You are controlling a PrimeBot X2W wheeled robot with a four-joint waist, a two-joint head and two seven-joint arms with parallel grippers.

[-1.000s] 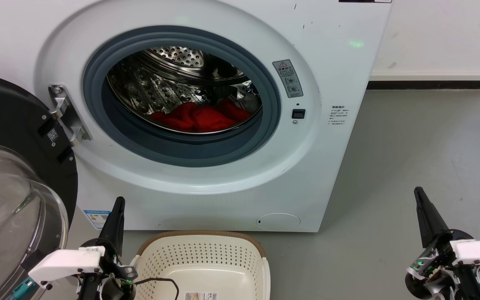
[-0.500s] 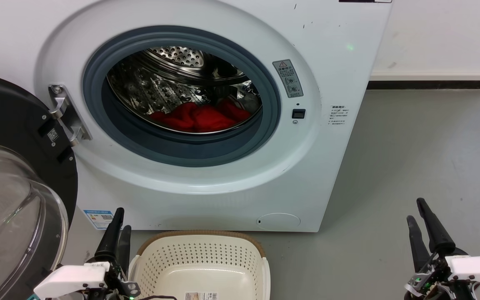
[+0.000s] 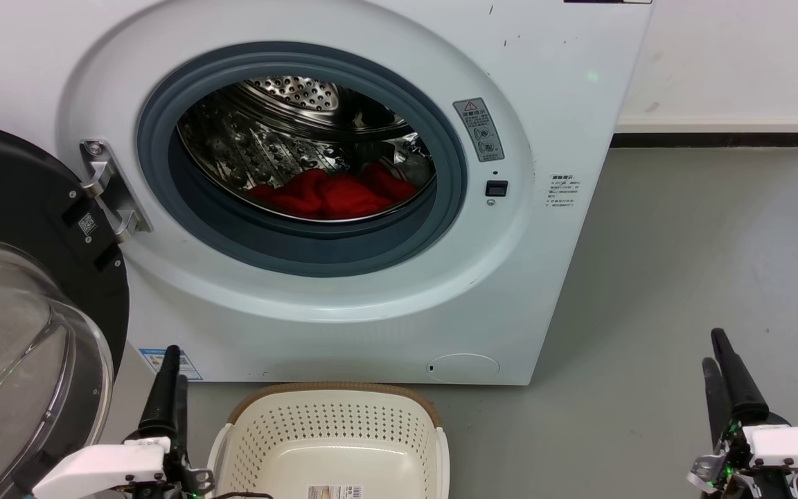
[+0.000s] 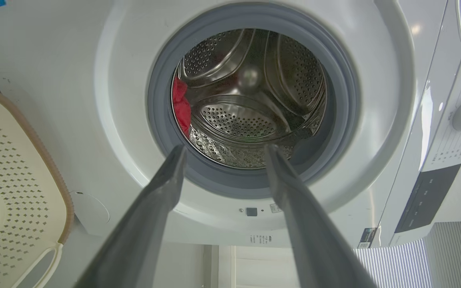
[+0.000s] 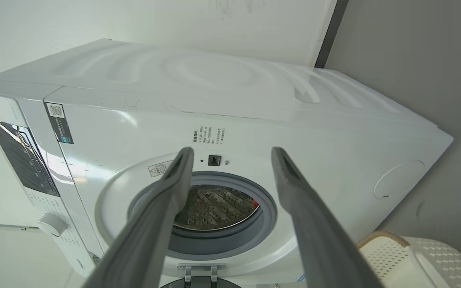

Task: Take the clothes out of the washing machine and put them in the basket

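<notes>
The red clothes [image 3: 333,197] lie in a heap at the bottom of the steel drum of the white washing machine [image 3: 371,326], whose porthole stands uncovered. A strip of the clothes [image 4: 180,106] shows at the drum's left in the left wrist view, and a small red bit [image 5: 255,204] in the right wrist view. The cream basket [image 3: 333,423] sits on the floor in front of the machine, with nothing in it. My left gripper [image 3: 174,374] is open just left of the basket. My right gripper [image 3: 713,350] is open over the floor at the far right. Both are well short of the porthole.
The black-framed glass door [image 3: 18,208] is swung wide open at the left, close to my left arm. Grey floor [image 3: 683,263] stretches to the right of the machine up to a white wall with a dark baseboard [image 3: 717,141].
Both grippers have dropped lower in the head view, the left shifting left and the right shifting right. Each showed one dark finger a second ago; two fingers show now.
</notes>
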